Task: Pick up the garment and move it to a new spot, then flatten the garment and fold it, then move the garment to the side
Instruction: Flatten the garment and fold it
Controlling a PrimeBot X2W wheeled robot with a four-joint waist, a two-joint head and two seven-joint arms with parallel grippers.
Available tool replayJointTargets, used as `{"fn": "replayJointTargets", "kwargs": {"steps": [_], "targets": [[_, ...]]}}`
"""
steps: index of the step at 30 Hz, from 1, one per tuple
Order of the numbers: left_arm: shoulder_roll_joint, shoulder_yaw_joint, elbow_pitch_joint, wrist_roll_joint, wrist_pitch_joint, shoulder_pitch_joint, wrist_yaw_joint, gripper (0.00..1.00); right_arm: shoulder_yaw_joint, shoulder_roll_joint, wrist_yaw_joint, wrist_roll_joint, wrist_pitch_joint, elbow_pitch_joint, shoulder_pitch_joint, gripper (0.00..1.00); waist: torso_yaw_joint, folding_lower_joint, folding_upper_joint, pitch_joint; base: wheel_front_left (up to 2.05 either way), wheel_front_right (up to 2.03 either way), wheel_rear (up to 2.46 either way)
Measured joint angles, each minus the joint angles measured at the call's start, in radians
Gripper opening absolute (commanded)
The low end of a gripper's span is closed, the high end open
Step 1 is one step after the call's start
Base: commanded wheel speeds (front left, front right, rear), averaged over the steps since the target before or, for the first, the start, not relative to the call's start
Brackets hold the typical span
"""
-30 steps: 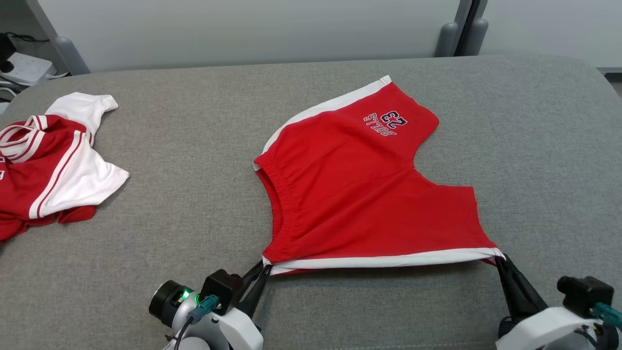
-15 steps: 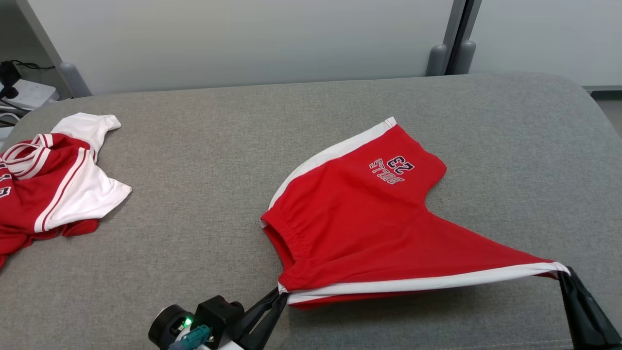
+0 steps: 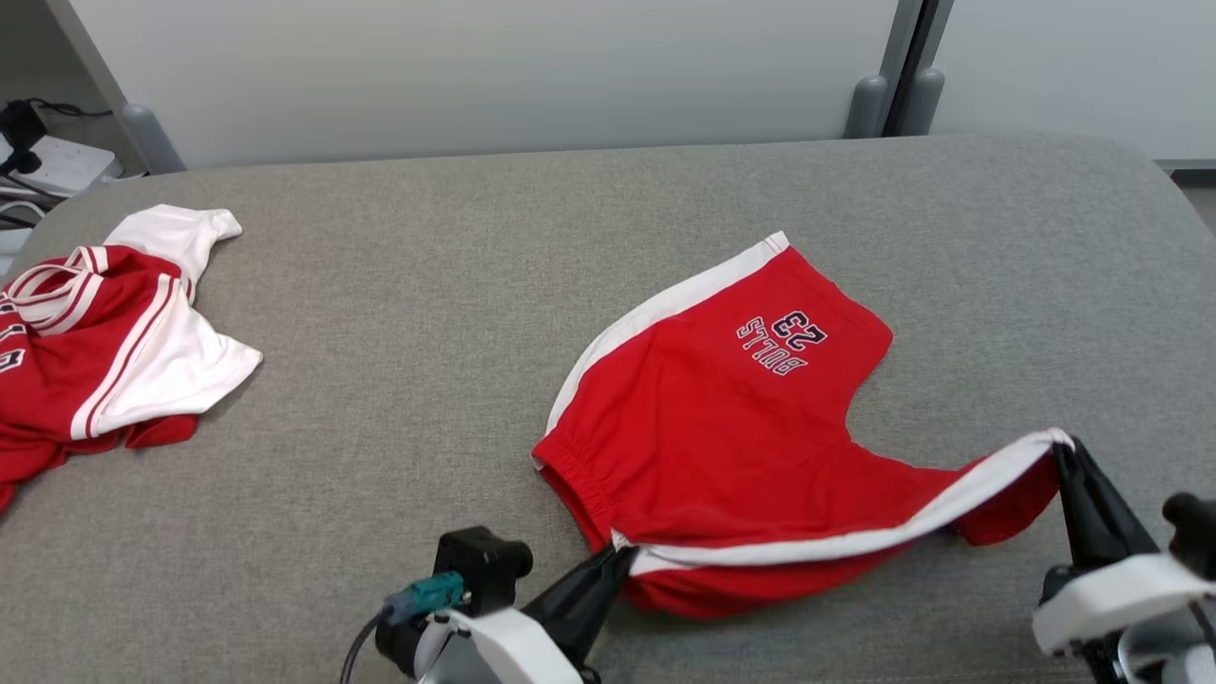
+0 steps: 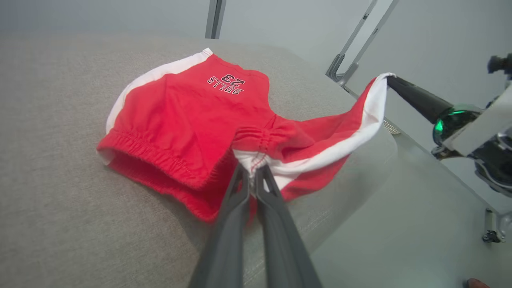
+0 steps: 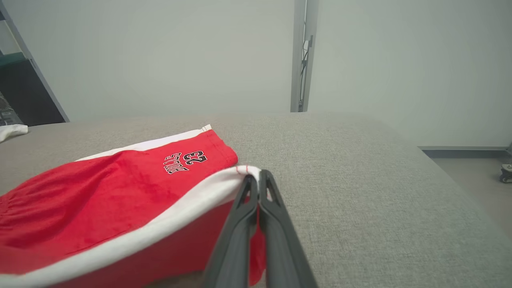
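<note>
- Pinches the red shorts [image 3: 741,427] at both ends of one white side stripe: left claw [image 3: 616,559] pressed together on the waistband corner, right claw [image 3: 1062,454] pressed together on the leg-hem corner.
- Leaves the far leg, with the "BULLS 23" print, flat on the grey surface [image 3: 427,313], right of middle; has only the near leg off it.
- Holds the stripe slack rather than taut, sagging between the claws, likely to carry the near leg over onto the far one as a fold.
- Grips at corners, probably for a straight, aligned landing of that edge.
- Reaches the left arm in from the near edge, fingers pointing up and rightward in the head view, tips well above the surface.
- Holds the right arm about as high at the near right, fingers slanting up and leftward, hem corner held in the air.
- Stands well apart from the red-and-white jersey [image 3: 104,332] at the far left.
</note>
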Motion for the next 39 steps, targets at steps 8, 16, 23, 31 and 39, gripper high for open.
{"fn": "replayJointTargets", "kwargs": {"steps": [8,16,23,31,39], "targets": [[-0.06,0.023,0.202,-0.157,-0.073,-0.216,0.0,0.0,0.011,-0.012,0.0,-0.046,-0.015,0.29,-0.364,0.0,0.034,0.0,0.0,0.083,0.0,0.0,0.0],[-0.072,-0.003,0.38,-0.296,-0.151,-0.441,0.104,0.0,0.1,-0.033,0.0,-0.053,-0.042,0.555,-0.716,0.0,0.089,0.0,0.0,0.211,0.0,0.0,0.0],[-0.074,-0.086,0.485,-0.37,-0.185,-0.561,0.14,0.0,0.198,-0.036,0.0,-0.052,-0.056,0.749,-0.92,0.0,0.138,0.0,-0.0001,0.281,0.0,0.0,0.0],[-0.076,-0.155,0.525,-0.401,-0.23,-0.632,0.191,0.0,0.275,-0.04,0.0,-0.05,-0.067,0.903,-1.014,0.0,0.181,0.0,-0.0001,0.313,0.0,0.0,0.0],[-0.079,-0.212,0.533,-0.465,-0.245,-0.663,0.22,0.0,0.316,-0.051,0.0,-0.03,-0.079,0.984,-1.062,0.0,0.207,0.0,-0.0001,0.333,0.0,0.0,0.0]]}}
